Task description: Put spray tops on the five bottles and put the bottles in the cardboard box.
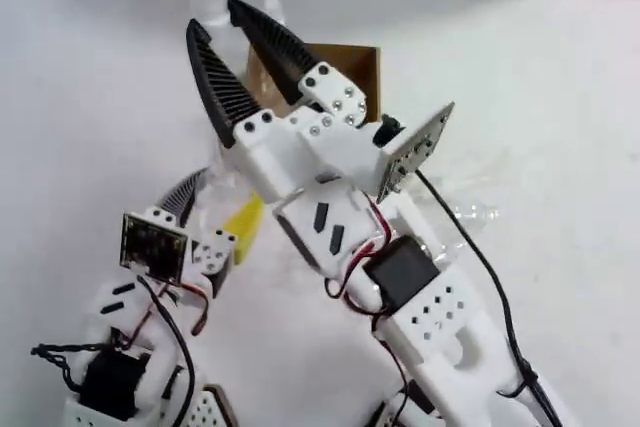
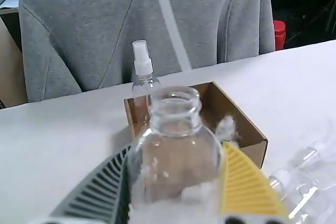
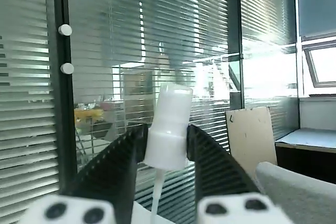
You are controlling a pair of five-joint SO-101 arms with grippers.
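The bench (image 1: 90, 97) carries the box (image 2: 244, 129), which serves as the reference for all positions. One capped bottle (image 2: 143, 80) stands at the box's far corner, apparently inside it. Spare uncapped bottles (image 2: 302, 182) lie on the bench beside the box, on the right arm's side.

The left hand (image 2: 176, 153) is clenched on an open bottle (image 2: 176, 129), held upright in front of the box on the arms' side, one finger on each side of the body. The right hand (image 3: 167, 129) is raised over the box's far edge and grips a spray top (image 3: 170, 114) by its collar. The tube (image 2: 170, 19) hangs slanted, and its lower end appears to sit above and behind the open neck, not yet inside.

Step in hand: fit this top.
- Keep the left hand's grip steady and the bottle vertical.
- Bring the tube tip over the centre of the neck before lowering, because the slant is likely to catch on the rim.
- Lower straight down until the collar seats.
- Release the top only once it is seated.
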